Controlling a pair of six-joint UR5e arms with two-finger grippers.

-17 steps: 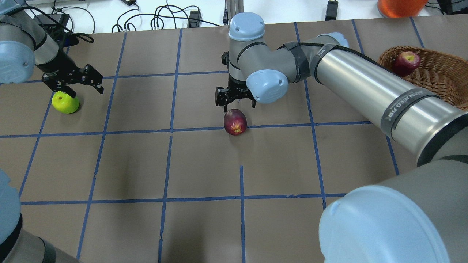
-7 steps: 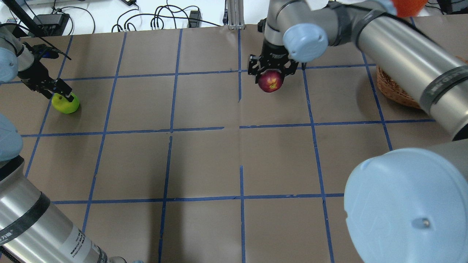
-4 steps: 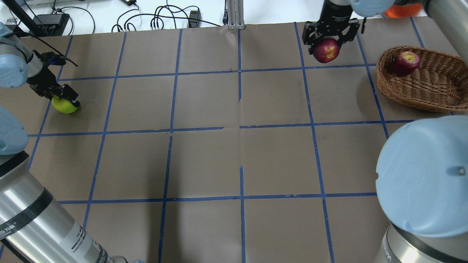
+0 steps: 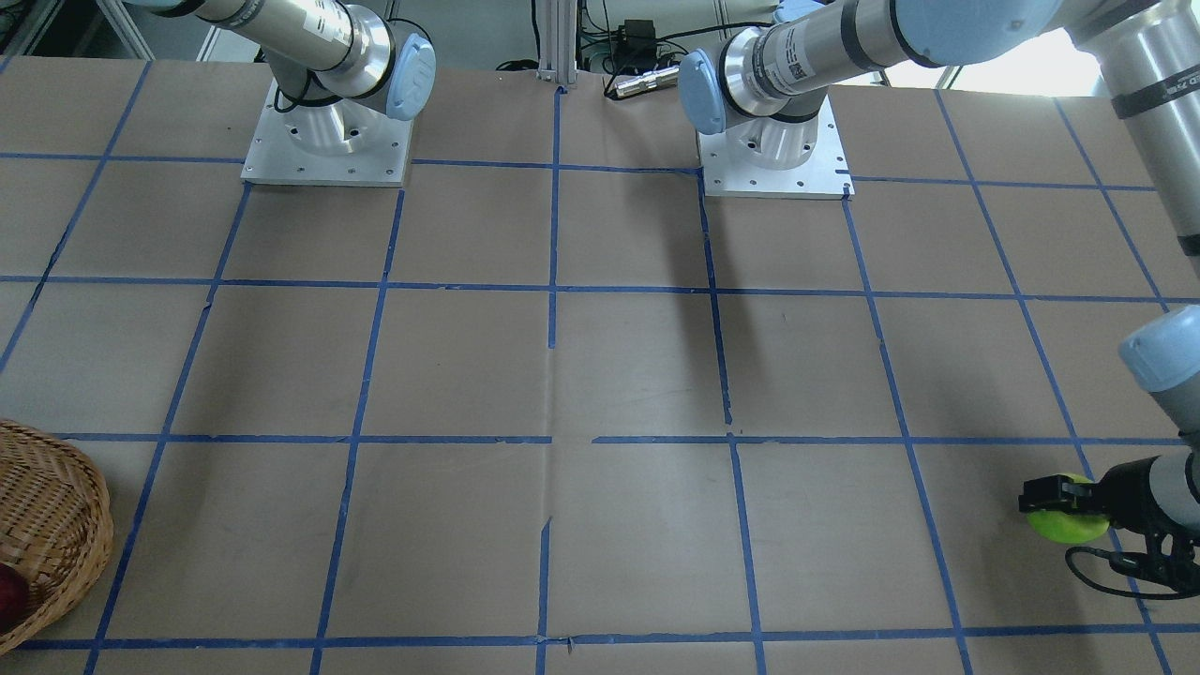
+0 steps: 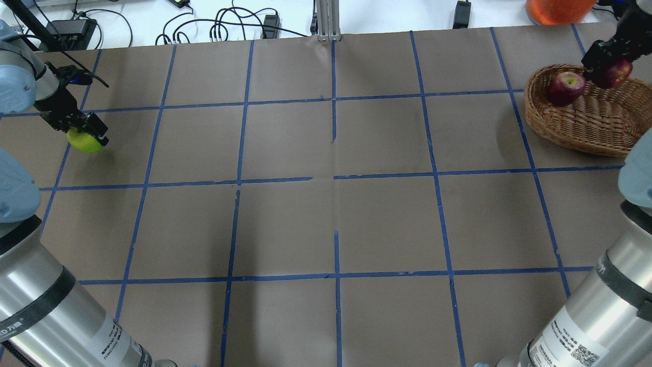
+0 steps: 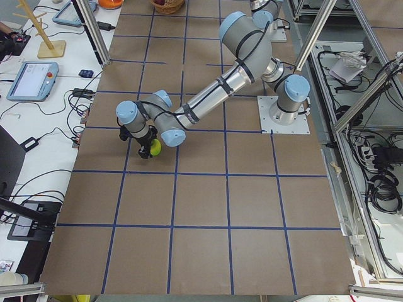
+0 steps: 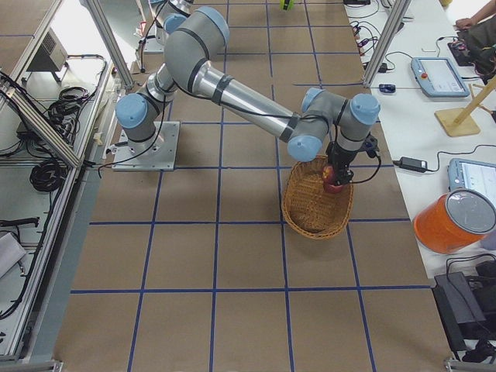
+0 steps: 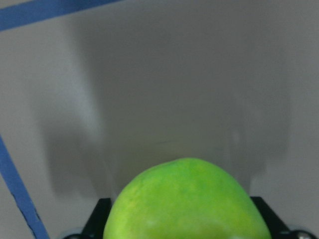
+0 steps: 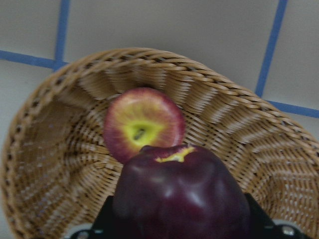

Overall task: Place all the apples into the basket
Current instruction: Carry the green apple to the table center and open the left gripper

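The lime green apple (image 5: pixel 84 142) sits at the table's far left, gripped by my left gripper (image 5: pixel 83 135), which is shut on it. It fills the bottom of the left wrist view (image 8: pixel 187 199) and seems slightly off the paper. My right gripper (image 5: pixel 610 67) is shut on the dark maroon apple (image 5: pixel 616 74) and holds it above the wicker basket (image 5: pixel 575 137) at the far right. The streaky red apple (image 5: pixel 564 87) lies inside the basket. The right wrist view shows the maroon apple (image 9: pixel 182 199) just above the red apple (image 9: pixel 143 124).
An orange container (image 5: pixel 558 9) stands beyond the basket off the table's far edge. Cables and power bricks (image 5: pixel 224 28) lie along that edge. The brown paper has a grid of blue tape lines (image 5: pixel 333 176). Both arm bases (image 4: pixel 773 150) are at the robot's side.
My right gripper took the maroon apple from the table's middle and carried it right to above the basket. My left gripper closed on the green apple and shifted it slightly.
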